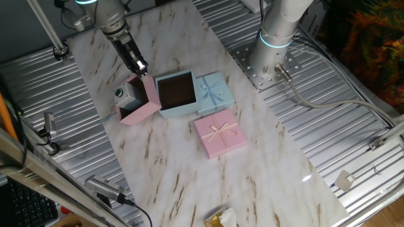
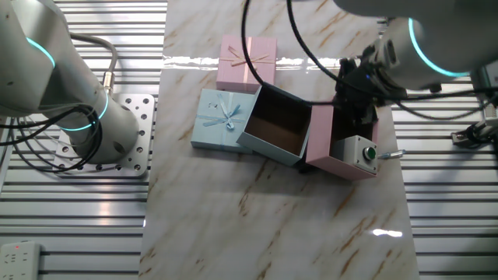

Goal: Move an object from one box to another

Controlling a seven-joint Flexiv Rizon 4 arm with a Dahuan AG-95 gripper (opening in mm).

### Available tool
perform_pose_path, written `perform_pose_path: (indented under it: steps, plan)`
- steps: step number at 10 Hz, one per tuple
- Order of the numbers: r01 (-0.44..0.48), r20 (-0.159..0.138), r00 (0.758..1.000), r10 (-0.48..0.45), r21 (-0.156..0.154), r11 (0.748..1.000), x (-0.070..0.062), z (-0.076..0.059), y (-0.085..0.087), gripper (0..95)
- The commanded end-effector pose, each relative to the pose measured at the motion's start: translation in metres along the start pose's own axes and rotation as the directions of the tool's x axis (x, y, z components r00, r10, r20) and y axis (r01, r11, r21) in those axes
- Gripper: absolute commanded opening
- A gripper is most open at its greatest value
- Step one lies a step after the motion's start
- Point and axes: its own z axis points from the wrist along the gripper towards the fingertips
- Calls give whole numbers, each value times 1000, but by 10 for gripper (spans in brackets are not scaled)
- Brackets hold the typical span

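Object, white with dark green round part, sits inside the pink box, which we see leaning slightly toward the blue box, opening upward. Gripper sits at that box's upper rim; we cannot tell whether its fingers are spread or pinching. Blue box touches the pink one, upright, lining bare. Blue bowed lid and pink bowed lid lie beyond.

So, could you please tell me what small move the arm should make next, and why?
Probably tip the pink box a little further toward the light blue box. The claw sits at the pink box's raised edge, that box is tilted against the blue one, and the white object is still inside it. The claw's grip is unclear.
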Motion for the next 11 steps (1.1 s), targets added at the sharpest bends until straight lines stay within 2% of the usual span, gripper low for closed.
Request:
perform_pose_path:
  steps: [1, 6, 11]
  plan:
    - [14, -22, 1000, -14, -1, 1000, -4, 4, -9, 0]
    - [45, -52, 998, -45, -3, 999, -22, 14, -34, 0]
    - [63, -76, 995, -63, -1, 998, -34, 22, -46, 0]
